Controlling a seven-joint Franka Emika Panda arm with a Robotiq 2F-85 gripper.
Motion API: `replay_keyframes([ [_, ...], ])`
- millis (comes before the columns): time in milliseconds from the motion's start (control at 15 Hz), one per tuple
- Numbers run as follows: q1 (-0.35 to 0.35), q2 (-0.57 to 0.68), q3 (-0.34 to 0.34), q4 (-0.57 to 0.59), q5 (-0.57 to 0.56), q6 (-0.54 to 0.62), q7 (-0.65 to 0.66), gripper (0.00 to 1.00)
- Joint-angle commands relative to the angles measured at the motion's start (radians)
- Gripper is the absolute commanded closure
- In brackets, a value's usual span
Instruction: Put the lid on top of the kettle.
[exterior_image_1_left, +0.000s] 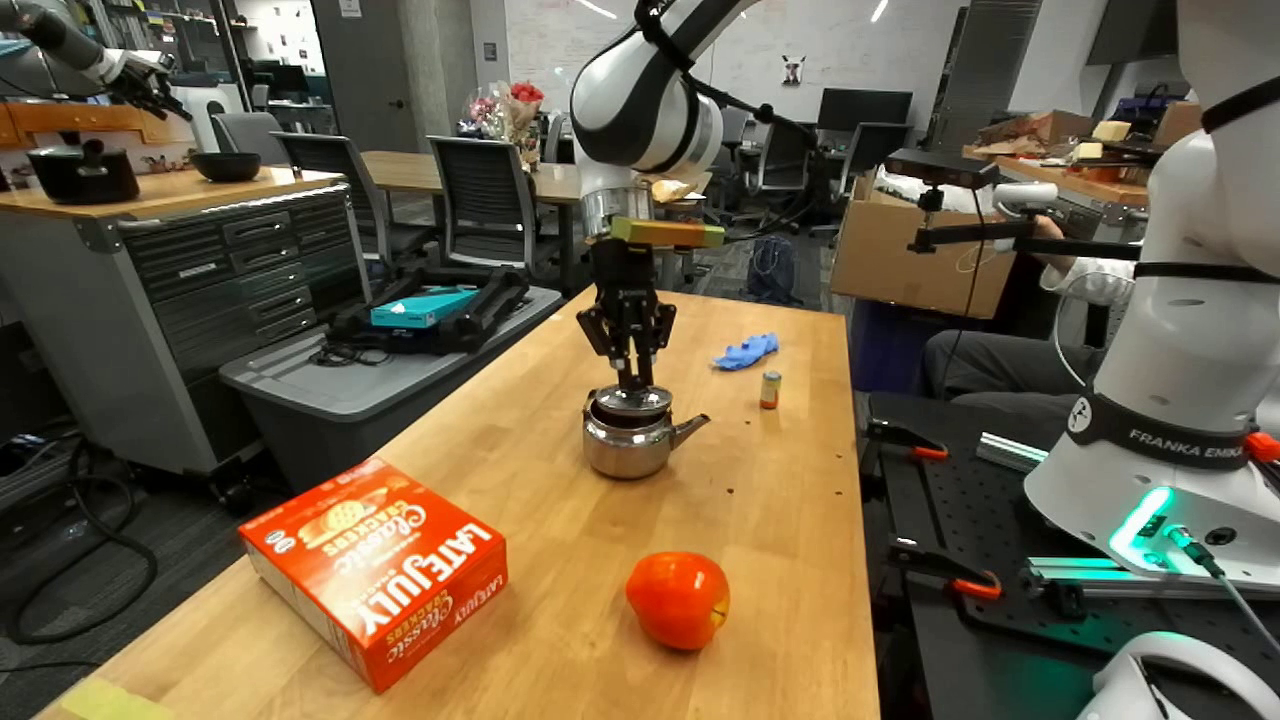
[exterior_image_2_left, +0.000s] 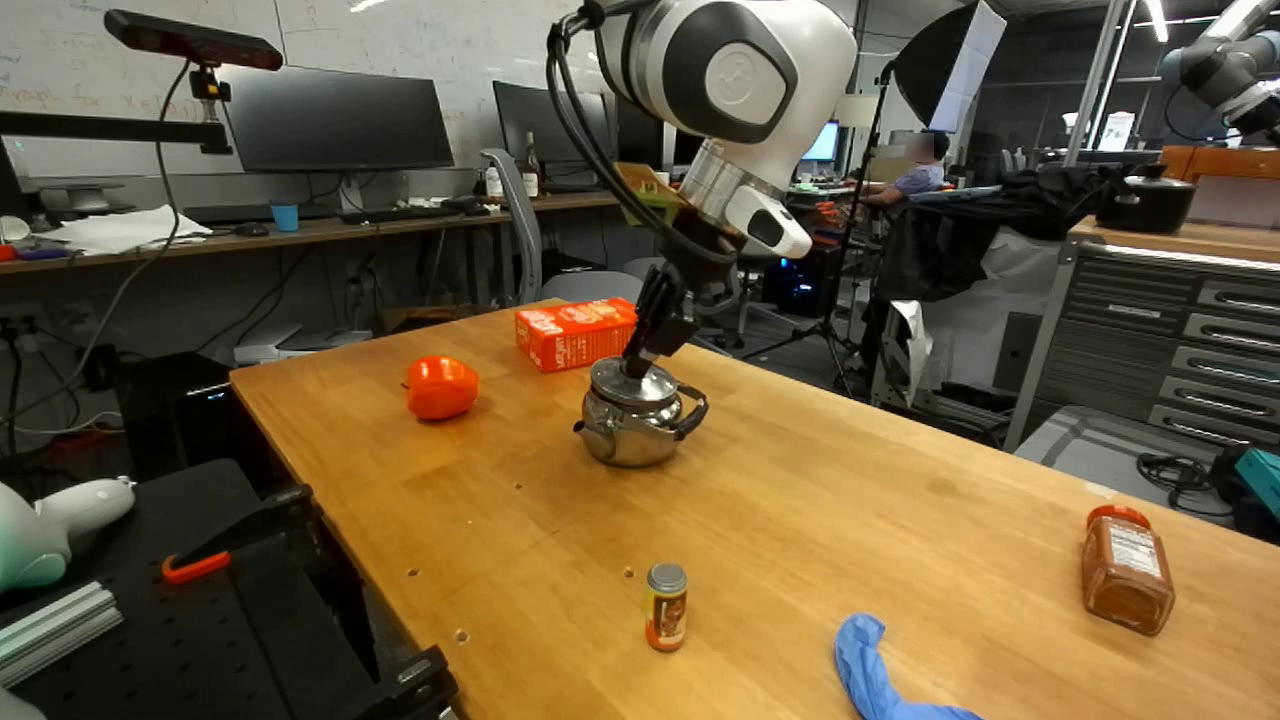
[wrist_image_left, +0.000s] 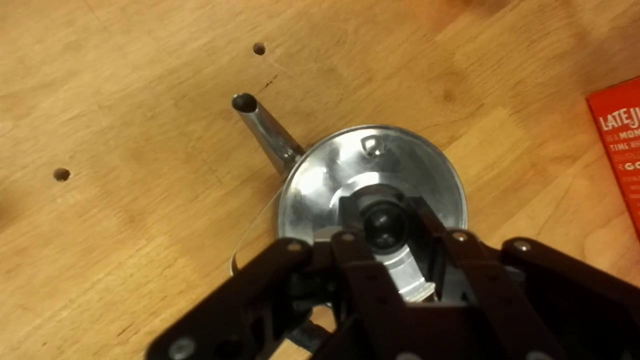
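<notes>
The shiny steel kettle (exterior_image_1_left: 625, 455) stands upright on the wooden table; in an exterior view its body (exterior_image_2_left: 630, 440) shows with a dark side handle. In the wrist view its spout (wrist_image_left: 270, 132) points to the upper left. The silvery round lid (exterior_image_1_left: 633, 402) is over the kettle's mouth, with a dark gap below its edge; it also shows in an exterior view (exterior_image_2_left: 610, 382) and the wrist view (wrist_image_left: 317, 200). My gripper (wrist_image_left: 384, 212) has its fingers on both sides of the lid's black knob and is shut on it. The fingertips (exterior_image_1_left: 635, 380) point down. The kettle's mouth is mostly hidden.
A red cracker box (exterior_image_1_left: 380, 570) and an orange-red fruit (exterior_image_1_left: 678, 600) are on the table near the kettle. A small can (exterior_image_2_left: 666, 607), a blue glove (exterior_image_2_left: 875, 675) and a jar with a red cap (exterior_image_2_left: 1127, 570) lie or stand elsewhere on it.
</notes>
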Motion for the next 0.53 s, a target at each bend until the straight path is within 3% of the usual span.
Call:
replay_keyframes([
  [0,-0.007,-0.015,0.005,0.008,0.008,-0.041,-0.028,0.86],
  [467,-0.010,-0.011,0.004,0.018,0.018,-0.048,-0.036,0.87],
])
